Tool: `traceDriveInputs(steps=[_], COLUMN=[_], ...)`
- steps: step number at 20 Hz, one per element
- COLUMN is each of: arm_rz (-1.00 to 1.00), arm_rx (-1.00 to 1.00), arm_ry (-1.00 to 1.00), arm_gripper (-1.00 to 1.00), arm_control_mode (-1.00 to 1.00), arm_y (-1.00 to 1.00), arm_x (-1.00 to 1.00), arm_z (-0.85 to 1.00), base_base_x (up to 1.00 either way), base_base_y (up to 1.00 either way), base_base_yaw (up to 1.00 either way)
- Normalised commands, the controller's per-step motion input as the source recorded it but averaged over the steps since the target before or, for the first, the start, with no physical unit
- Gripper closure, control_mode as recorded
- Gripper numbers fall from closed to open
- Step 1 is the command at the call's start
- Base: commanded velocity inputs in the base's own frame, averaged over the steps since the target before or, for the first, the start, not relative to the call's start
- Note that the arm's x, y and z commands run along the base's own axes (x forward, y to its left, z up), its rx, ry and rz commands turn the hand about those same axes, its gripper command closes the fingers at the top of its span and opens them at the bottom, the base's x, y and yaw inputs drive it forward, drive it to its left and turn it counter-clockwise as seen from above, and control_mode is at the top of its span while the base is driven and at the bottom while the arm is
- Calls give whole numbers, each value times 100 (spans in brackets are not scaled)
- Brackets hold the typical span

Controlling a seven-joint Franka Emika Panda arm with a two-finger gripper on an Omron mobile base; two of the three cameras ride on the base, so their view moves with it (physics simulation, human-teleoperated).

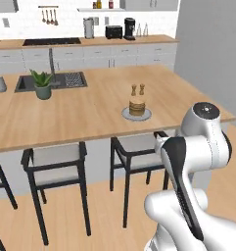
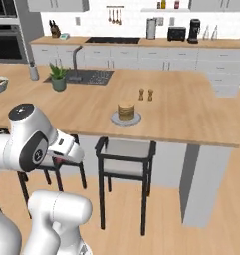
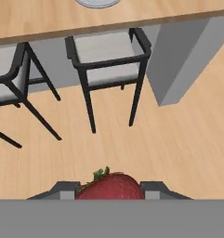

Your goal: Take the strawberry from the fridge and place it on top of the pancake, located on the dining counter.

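In the hand view the red strawberry [image 3: 111, 187] with its green leaves sits between my two finger tips, and my gripper [image 3: 109, 189] is shut on it, high over the wood floor in front of the stools. The pancake [image 1: 137, 106] [image 2: 125, 111] is a tan stack on a round grey plate [image 1: 125, 114] [image 2: 114, 119] near the front edge of the dining counter [image 1: 90, 112] [image 2: 191, 114]. The plate's rim [image 3: 97, 3] peeks in at the top of the hand view. A tall matte grey panel [image 1: 210, 49] rises at the right; I cannot tell whether it is the fridge.
Black stools [image 1: 56, 166] [image 2: 125, 159] [image 3: 106, 56] stand tucked under the counter's front edge. Two small wooden shakers [image 1: 137, 89] [image 2: 146, 94] stand just behind the plate. A potted plant [image 1: 42, 84] and the dark sink [image 1: 56, 81] lie further left. The counter's grey end panel [image 3: 187, 51] is to the right.
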Motion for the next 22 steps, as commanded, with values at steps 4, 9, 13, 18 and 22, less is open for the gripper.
traceDriveInputs(steps=[4,9,13,18,22], arm_rz=[0,0,0,0,0], arm_rx=[0,0,0,0,0], arm_ry=[0,0,0,0,0], arm_gripper=[100,100,100,100,100], arm_control_mode=[100,100,100,100,100], arm_y=[0,0,0,0,0], arm_x=[0,0,0,0,0], arm_z=[0,0,0,0,0], base_base_x=[45,62,38,50,49], base_base_y=[-58,-45,-19,-15,-40], base_base_yaw=[40,17,-7,-2,-1])
